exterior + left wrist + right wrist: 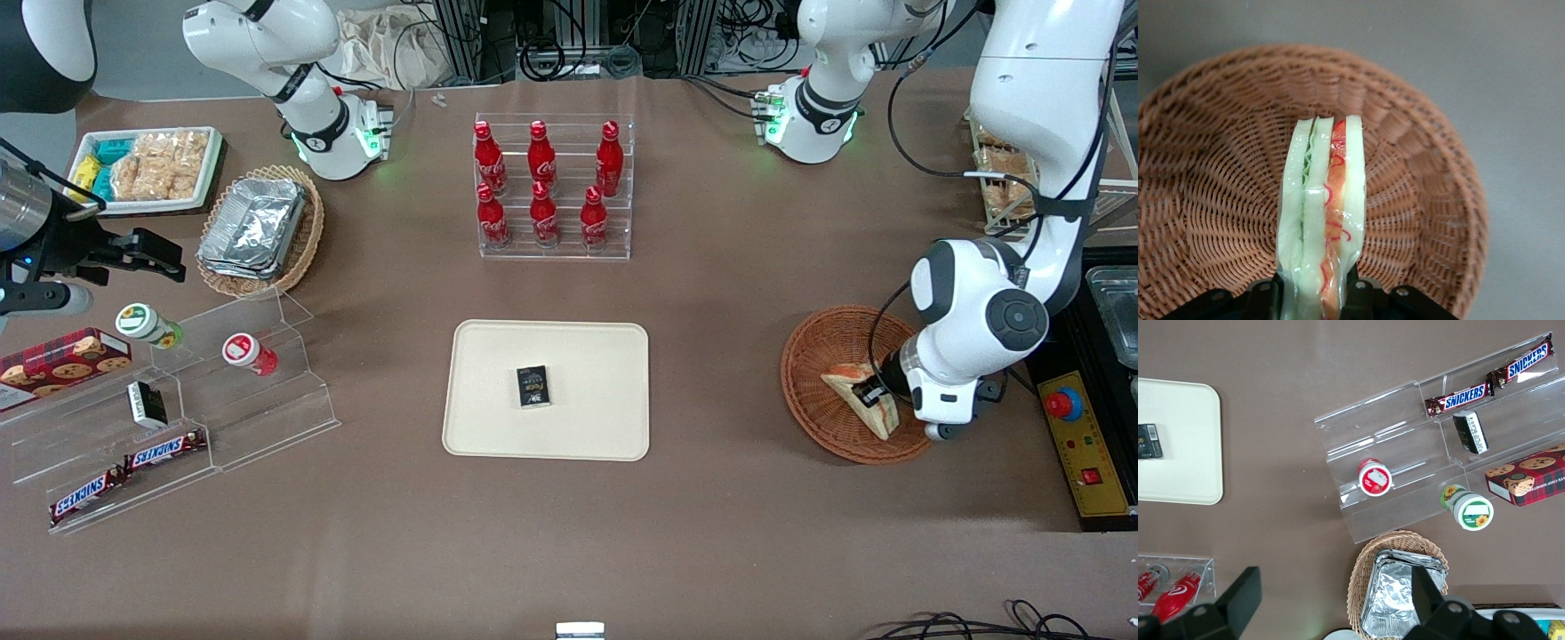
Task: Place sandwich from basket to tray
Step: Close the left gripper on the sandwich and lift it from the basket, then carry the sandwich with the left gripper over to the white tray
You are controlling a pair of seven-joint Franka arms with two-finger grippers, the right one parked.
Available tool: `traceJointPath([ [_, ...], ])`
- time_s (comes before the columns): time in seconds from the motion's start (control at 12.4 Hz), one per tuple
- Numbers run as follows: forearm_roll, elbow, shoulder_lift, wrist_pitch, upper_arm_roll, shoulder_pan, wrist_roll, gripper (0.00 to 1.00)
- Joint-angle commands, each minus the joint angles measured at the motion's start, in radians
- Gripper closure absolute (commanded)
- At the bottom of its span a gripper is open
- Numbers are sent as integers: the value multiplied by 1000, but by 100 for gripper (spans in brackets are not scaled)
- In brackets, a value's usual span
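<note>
The basket (822, 356) is round and shallow, woven from reddish-brown wicker in tight rings that go up to a thicker braided rim, and it stands on the smooth brown table (711, 533) toward the working arm's end. Inside it is the sandwich (1325, 213), a triangular wedge in clear shiny wrap; in the wrist view its cut edge shows pale white bread slices with a thin green layer and a pink-red layer between them. The gripper (1317, 293) is down in the basket at the wedge, and its two black fingers (1268, 297) press on the two bread faces, so the jaws are closed on the sandwich with only its thickness between them. In the front view the wedge lies in the basket part at about 4 o'clock from the basket's middle, with the white arm just over it. The tray (480, 427) is a flat cream-beige rectangle with rounded corners and a low rim, matte and plain; it lies at 9 o'clock from the basket, well apart from it. On the tray, near its middle, lies a small black box (532, 387).
</note>
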Motion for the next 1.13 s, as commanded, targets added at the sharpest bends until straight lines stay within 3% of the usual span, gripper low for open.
traceJointPath([
  [0.0, 18, 121, -63, -223, -18, -10, -20, 100],
  [0.16, 16, 306, -52, -472, -56, -34, -18, 100],
  [0.4, 12, 573, 4, -698, -61, -152, -9, 100],
  [0.8, 13, 868, 245, -688, -58, -416, -9, 100],
  [1.05, 15, 913, 372, -522, -55, -511, -15, 100],
])
